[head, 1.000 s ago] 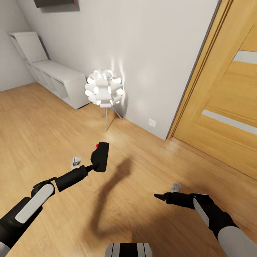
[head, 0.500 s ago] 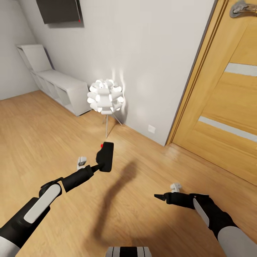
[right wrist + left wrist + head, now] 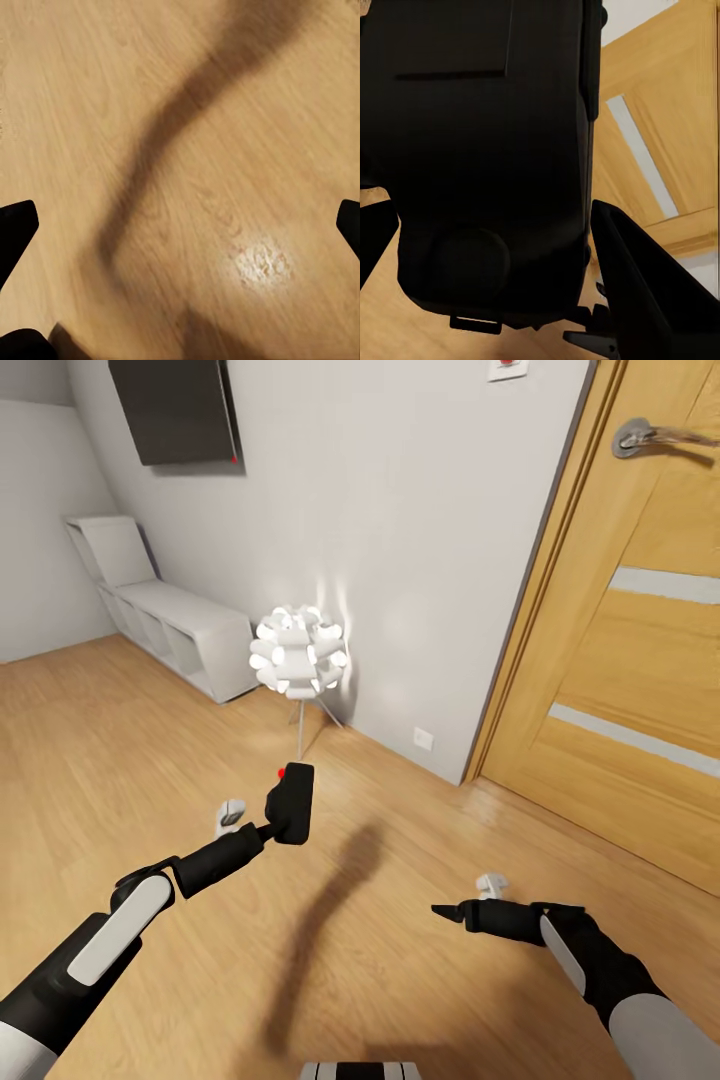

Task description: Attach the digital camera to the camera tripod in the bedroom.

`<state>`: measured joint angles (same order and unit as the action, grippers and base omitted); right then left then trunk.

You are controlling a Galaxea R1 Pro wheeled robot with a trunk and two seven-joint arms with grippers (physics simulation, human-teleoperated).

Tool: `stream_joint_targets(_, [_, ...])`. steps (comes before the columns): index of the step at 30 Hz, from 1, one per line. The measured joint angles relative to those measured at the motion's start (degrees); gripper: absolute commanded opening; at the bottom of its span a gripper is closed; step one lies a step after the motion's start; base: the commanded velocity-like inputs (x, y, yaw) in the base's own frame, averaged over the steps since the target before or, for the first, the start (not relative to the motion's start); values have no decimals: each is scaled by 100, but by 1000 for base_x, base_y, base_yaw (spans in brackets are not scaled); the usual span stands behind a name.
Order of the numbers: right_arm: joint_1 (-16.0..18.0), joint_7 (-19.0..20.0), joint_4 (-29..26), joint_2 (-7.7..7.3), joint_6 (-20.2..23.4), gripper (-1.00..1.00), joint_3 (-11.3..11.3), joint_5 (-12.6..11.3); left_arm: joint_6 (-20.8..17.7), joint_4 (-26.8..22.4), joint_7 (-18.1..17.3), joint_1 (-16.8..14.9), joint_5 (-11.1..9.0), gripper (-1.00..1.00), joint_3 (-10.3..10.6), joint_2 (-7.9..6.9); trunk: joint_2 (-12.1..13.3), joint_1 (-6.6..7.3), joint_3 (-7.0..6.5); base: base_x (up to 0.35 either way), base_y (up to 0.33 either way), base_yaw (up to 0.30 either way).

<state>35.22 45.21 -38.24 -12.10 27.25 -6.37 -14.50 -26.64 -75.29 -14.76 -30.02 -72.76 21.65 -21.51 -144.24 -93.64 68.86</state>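
The digital camera [image 3: 293, 801], a small black box with a red dot on top, hangs above the wood floor with my left gripper [image 3: 276, 823] shut on it. Close up in the left wrist view, the camera's dark body [image 3: 487, 150] sits between the black fingers [image 3: 639, 296]. My right gripper [image 3: 447, 911] is held low to the right, open and empty, with its fingertips [image 3: 16, 225] wide apart over bare floor. The camera tripod is out of view.
A white ball-cluster lamp [image 3: 298, 655] on thin legs stands against the white wall just beyond the camera. A wooden door [image 3: 640, 660] with a metal handle [image 3: 640, 435] is at the right. A low white shelf [image 3: 175, 625] runs along the left wall under a dark panel [image 3: 180, 410].
The head view has tilted upward, bringing the door handle and more of the dark wall panel into sight. Both arms keep nearly the same pose, the camera still held.
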Motion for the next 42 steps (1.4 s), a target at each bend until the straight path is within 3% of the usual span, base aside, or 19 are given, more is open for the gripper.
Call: stream_joint_targets(42, [2, -17, 21, -4, -17, 100, 0, 2, 7, 49, 41, 0, -18, -100, -1, 33, 56, 108, -931, 0, 0, 0])
